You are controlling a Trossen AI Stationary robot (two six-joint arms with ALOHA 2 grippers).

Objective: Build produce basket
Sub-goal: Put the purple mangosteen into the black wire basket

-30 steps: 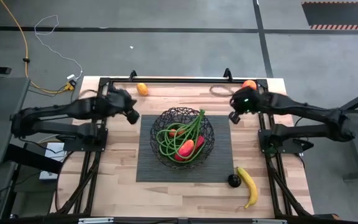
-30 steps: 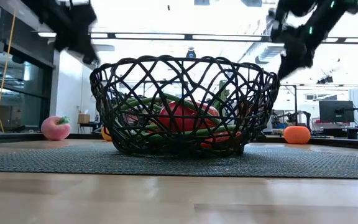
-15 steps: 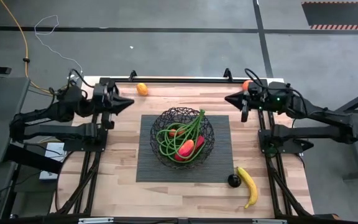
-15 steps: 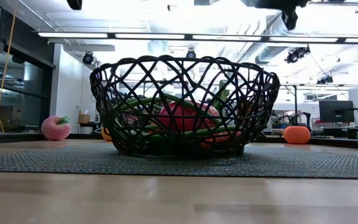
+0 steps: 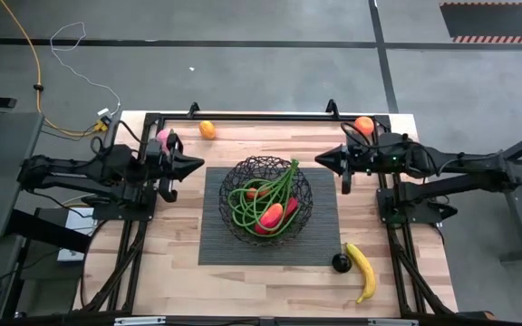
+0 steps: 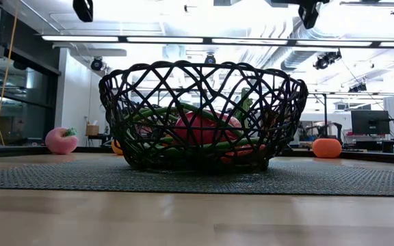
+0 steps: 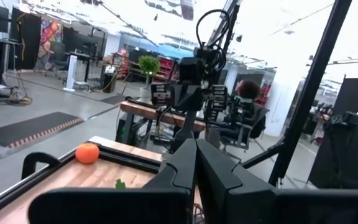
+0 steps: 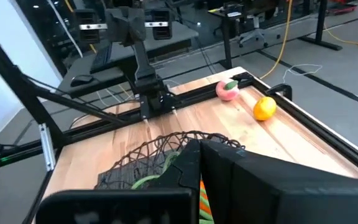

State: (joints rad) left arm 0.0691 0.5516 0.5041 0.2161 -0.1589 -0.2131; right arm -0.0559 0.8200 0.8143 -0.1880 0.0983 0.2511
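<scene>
The black wire basket (image 5: 266,197) stands on a dark ribbed mat (image 5: 216,244) at the table's middle and holds green beans (image 5: 247,201) and red peppers (image 5: 272,217). Outside it lie an orange (image 5: 207,129) at the far left, a pink peach (image 5: 162,137) partly behind my left arm, another orange (image 5: 363,124) at the far right, and a banana (image 5: 362,270) beside a dark round fruit (image 5: 341,263) at the near right. My left gripper (image 5: 198,165) is shut and empty, held high left of the basket. My right gripper (image 5: 322,160) is shut and empty, high on its right. They point at each other.
A black metal frame (image 5: 261,117) runs along the table's far edge and down both sides. Bare wood lies in front of the mat and to its left. In the low view only the arms' undersides (image 6: 83,8) (image 6: 309,12) show above the basket (image 6: 202,116).
Both grippers have risen from beside the basket's rim and tipped from pointing down to about level, tips toward each other. In the low view they have left the picture's top almost entirely. Basket and produce have stayed where they were.
</scene>
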